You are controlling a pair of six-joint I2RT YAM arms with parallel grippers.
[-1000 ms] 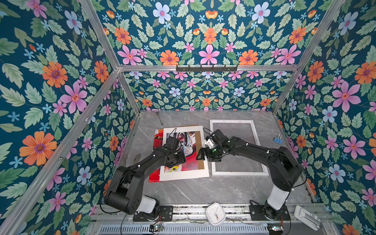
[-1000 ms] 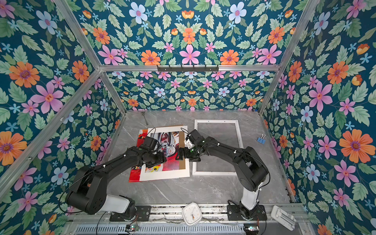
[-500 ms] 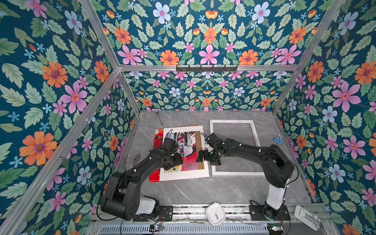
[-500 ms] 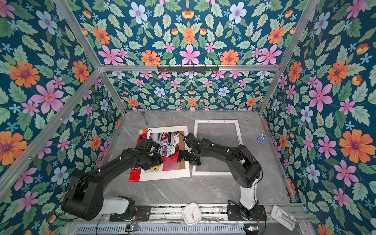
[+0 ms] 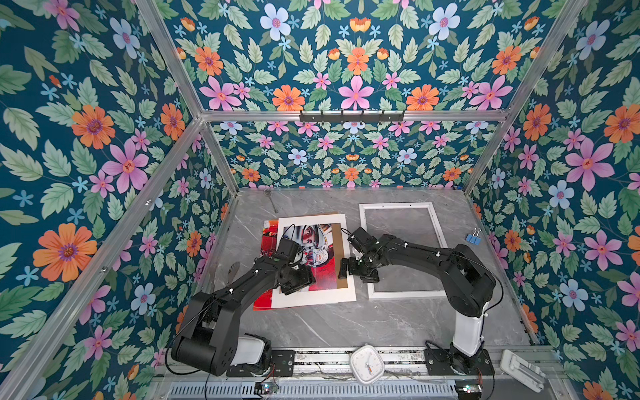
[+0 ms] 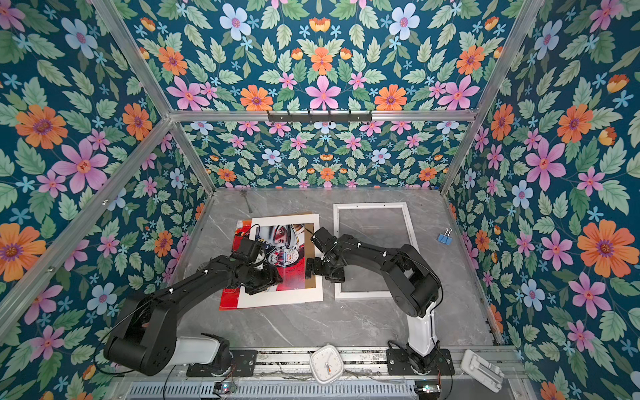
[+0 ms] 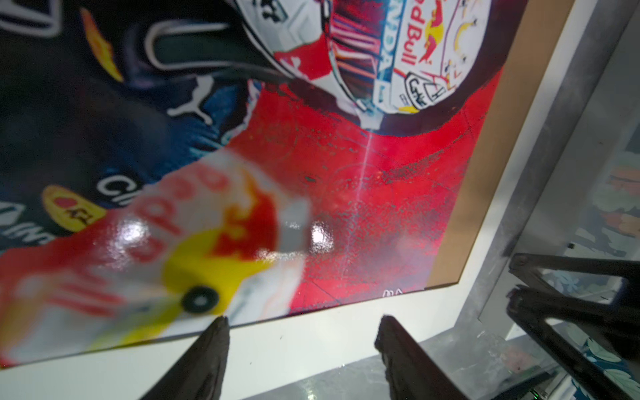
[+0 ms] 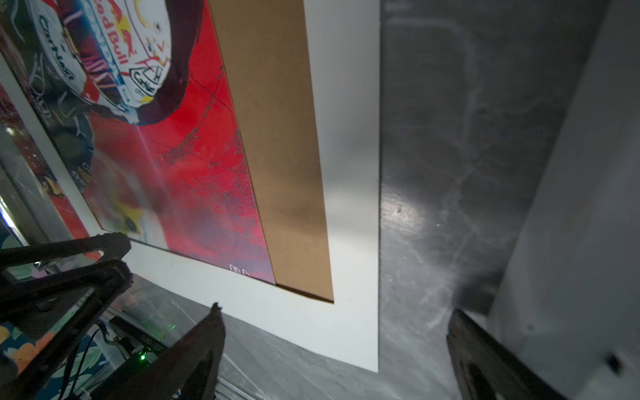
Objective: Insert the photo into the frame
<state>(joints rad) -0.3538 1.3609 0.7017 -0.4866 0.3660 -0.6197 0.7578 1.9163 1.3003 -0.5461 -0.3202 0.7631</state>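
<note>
Photo [image 7: 363, 190] beneath left hand [image 7: 301, 322], frame [image 5: 394, 205] just beside right hand [image 5: 355, 273]

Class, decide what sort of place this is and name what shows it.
Probably a robot test booth: flowered wall panels on metal posts, two black arms bolted to a rail.

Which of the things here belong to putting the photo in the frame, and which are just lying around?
Part of the job: photo, white frame, white mat board lying over the photo, brown backing board.
Just lying about: blue binder clip, white clock, what looks like a spoon by the back wall.
</note>
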